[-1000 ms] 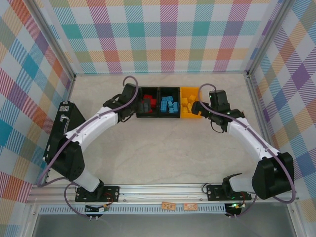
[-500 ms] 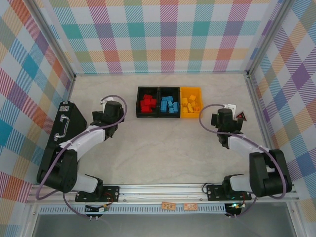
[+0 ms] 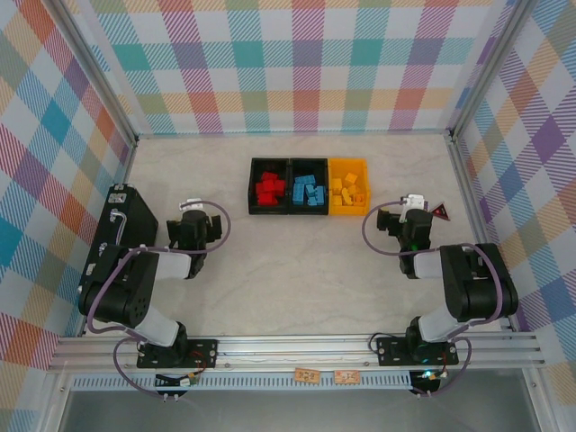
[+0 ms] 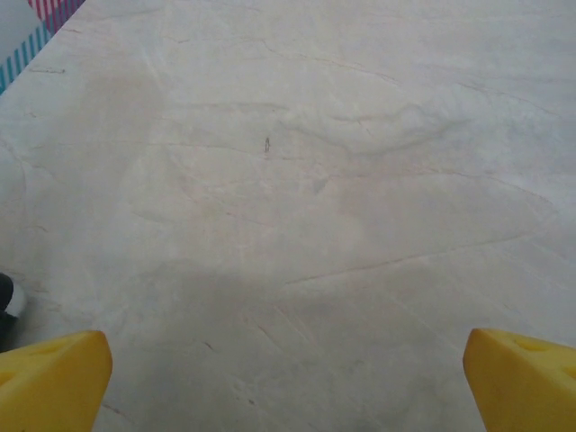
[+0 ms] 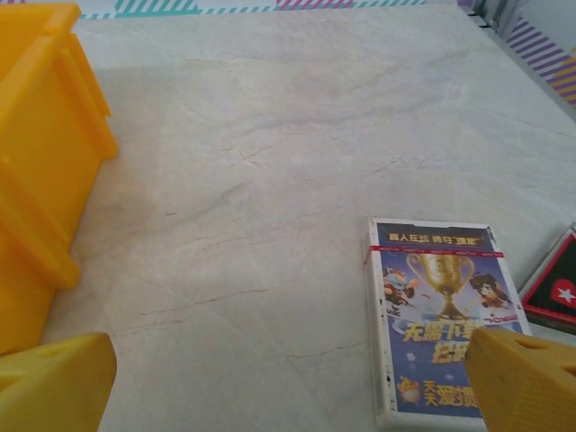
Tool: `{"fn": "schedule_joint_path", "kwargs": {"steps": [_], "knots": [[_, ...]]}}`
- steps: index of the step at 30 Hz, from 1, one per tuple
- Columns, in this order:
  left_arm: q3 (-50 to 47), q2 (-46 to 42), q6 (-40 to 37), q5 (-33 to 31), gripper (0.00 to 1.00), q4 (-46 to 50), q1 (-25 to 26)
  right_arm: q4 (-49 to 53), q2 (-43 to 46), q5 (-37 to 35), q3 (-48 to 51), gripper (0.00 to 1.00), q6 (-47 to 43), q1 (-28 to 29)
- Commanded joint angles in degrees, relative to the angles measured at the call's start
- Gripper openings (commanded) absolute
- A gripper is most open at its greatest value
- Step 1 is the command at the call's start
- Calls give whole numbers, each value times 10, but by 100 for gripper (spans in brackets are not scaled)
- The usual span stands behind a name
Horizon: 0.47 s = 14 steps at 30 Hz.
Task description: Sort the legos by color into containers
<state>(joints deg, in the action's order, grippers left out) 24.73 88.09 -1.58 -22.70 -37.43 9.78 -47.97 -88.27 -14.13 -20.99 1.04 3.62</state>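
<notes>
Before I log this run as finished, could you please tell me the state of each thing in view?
Left hand: open, empty.
Right hand: open, empty.
Red legos: in the left black bin.
Blue legos: in the middle black bin.
Yellow legos: in the yellow bin.
Card box: flat on the table, shut.
Case: standing upright at the left, looks shut.
</notes>
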Motion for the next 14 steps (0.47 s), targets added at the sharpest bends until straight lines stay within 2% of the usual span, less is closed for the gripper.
{"fn": "schedule_joint_path", "kwargs": {"steps": [1, 3, 6, 14], "knots": [[-30, 30, 16, 95, 100, -170, -53, -26, 2, 26, -11, 99, 10, -5], [-20, 16, 23, 90, 100, -118, -52, -25, 2, 29, -11, 99, 12, -5], [-18, 23, 15, 68, 100, -127, -40, -26, 2, 29, -11, 99, 12, -5], [-19, 24, 13, 66, 100, -134, -39, -23, 3, 38, -12, 99, 13, -10]]}}
